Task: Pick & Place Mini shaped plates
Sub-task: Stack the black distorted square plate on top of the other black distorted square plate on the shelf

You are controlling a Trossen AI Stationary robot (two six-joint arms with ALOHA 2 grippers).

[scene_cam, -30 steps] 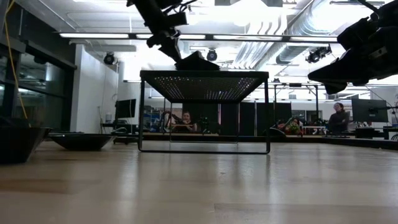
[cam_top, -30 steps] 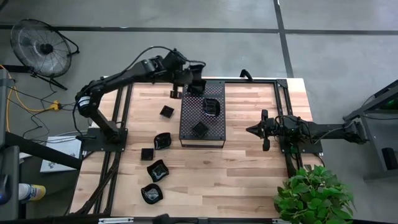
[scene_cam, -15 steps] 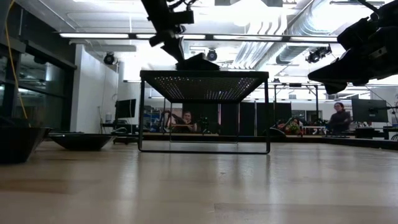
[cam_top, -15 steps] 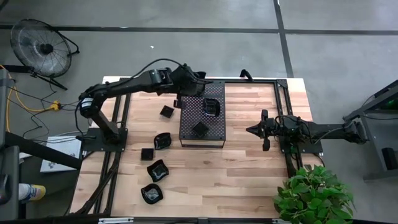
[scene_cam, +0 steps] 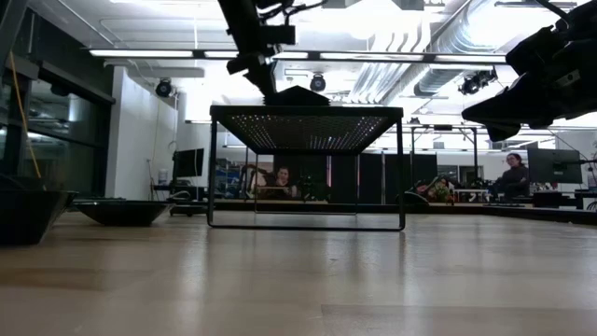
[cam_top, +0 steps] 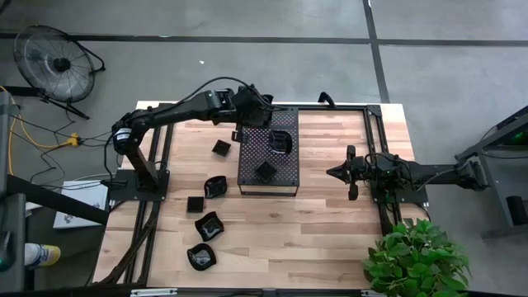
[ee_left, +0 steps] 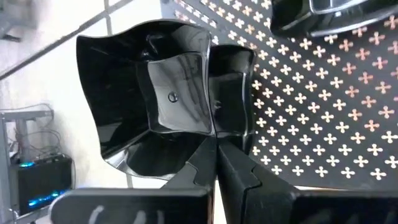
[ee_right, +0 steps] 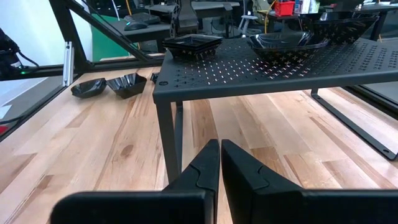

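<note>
Black plate [ee_left: 168,99] in closed left gripper [cam_top: 247,118] over perforated tray [cam_top: 285,169] (right gripper [cam_top: 351,172] shut, apart)

left gripper [cam_top: 250,122] with its wavy plate [ee_left: 165,102] swung nearer, apparently lower over tray corner [cam_top: 248,134]

Small glossy black dishes, scattered. Two rest on the perforated tray [cam_top: 268,157] at frame centre: a rounded one [cam_top: 280,142] near its upper right, a square one [cam_top: 265,172] at its lower middle. A wavy-edged dish [ee_left: 165,102] hangs tilted at the tray's upper left corner, pinched by the left gripper [ee_left: 216,149]. On the wood left of the tray lie five more: a square [cam_top: 220,148], a rounded one [cam_top: 215,187], a square [cam_top: 195,204], and two wavy ones [cam_top: 208,225] [cam_top: 200,256] toward lower left
</note>
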